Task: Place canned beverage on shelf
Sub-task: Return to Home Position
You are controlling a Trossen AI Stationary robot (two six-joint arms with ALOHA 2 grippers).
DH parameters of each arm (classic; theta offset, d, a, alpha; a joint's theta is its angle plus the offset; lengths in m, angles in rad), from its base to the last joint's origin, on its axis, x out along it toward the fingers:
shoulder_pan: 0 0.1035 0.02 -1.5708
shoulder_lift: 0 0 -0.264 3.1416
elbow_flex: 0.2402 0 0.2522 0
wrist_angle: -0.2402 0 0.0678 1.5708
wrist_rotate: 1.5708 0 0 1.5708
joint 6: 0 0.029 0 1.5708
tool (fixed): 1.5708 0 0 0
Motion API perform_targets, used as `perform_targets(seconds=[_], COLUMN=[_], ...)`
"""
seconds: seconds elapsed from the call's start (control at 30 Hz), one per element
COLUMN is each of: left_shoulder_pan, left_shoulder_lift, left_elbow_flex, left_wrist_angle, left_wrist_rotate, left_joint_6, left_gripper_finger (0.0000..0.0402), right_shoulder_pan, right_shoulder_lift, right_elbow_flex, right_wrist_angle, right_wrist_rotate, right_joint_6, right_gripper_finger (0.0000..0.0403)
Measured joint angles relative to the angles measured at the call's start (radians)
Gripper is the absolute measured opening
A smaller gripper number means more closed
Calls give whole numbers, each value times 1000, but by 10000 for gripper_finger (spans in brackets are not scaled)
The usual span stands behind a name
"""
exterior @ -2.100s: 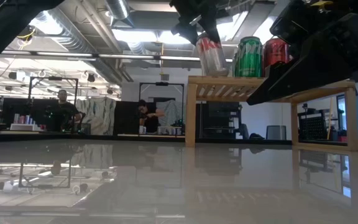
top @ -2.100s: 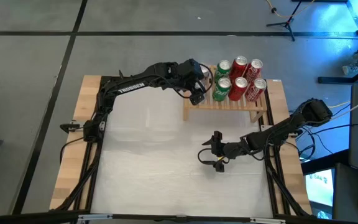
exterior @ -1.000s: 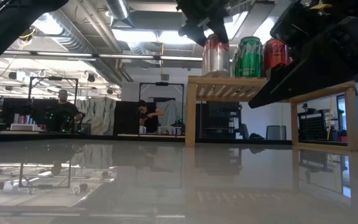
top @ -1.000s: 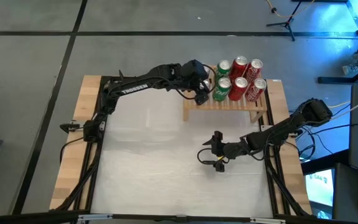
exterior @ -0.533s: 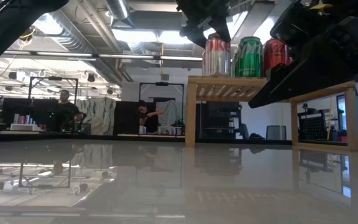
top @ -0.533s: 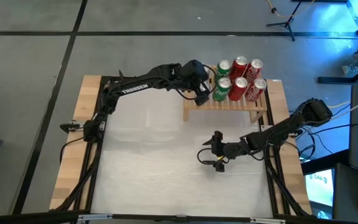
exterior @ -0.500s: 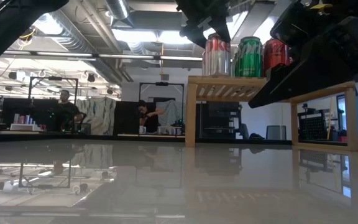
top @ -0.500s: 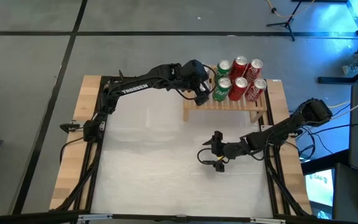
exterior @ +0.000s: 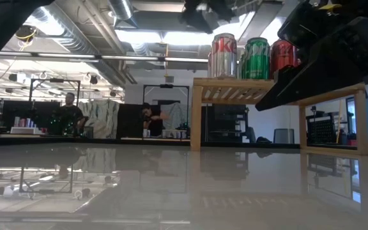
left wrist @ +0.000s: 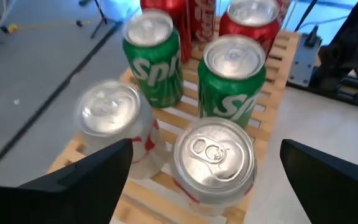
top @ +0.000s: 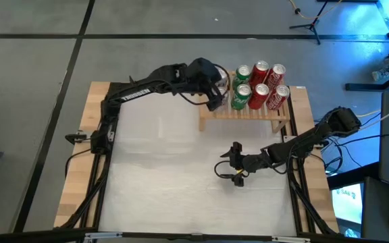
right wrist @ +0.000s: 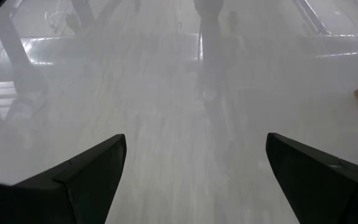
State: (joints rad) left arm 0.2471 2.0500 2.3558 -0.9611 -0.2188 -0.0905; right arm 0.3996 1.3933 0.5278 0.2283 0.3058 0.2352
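Left claw (top: pixel 215 98) spread, above silver can (left wrist: pixel 214 157) on shelf (top: pixel 248 113), right claw (top: pixel 231 163) spread, over table (top: pixel 161 177).

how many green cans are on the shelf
2. One green can stands in the back row of the shelf, the other directly in front of it, both beside the silver cans.

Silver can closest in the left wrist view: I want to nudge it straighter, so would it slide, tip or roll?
The silver can stands upright on the shelf slats, so a low push would probably slide it, maybe catching on gaps. Taller than wide, it might tip if pushed high. Its tab looks unopened, so likely full and heavyish.
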Motion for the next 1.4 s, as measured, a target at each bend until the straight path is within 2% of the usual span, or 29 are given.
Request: perform_targets(seconds=[0.17,0.27,0.43,0.53,0.6,0.83,0.93,1.07,1.2,1.4], left_shoulder_pan=[-28,-71,-166,-226,-263,-384,-428,-475,-520,-582], left_shoulder_lift=[-79,-133,-251,-368,-462,-814,-914,-987,-990,-949], left_elbow_flex=[0,-18,-161,-355,-536,-1204,-1418,-1604,-1695,-1851], left_wrist_angle=[-48,-103,-118,-53,39,522,678,747,765,960], left_wrist_rotate=[-19,-88,-130,-128,-131,-132,-130,-128,-124,-135], left_joint_6=[79,112,116,102,95,33,12,-27,-171,-164], left_gripper_finger=[396,396,396,396,396,396,396,396,396,395], right_shoulder_pan=[-1,-1,-1,-1,-1,-1,-1,-2,-2,-44], right_shoulder_lift=[0,0,0,0,0,0,0,0,0,0], right_elbow_flex=[0,0,0,0,0,0,0,0,0,0], right_wrist_angle=[1,0,11,11,16,16,16,15,16,32], right_wrist_rotate=[0,-4,-9,-9,-10,-10,7,17,18,0], right_joint_6=[-1,-1,12,28,28,26,26,44,51,72], right_gripper_finger=[381,381,381,381,381,381,381,381,381,381])
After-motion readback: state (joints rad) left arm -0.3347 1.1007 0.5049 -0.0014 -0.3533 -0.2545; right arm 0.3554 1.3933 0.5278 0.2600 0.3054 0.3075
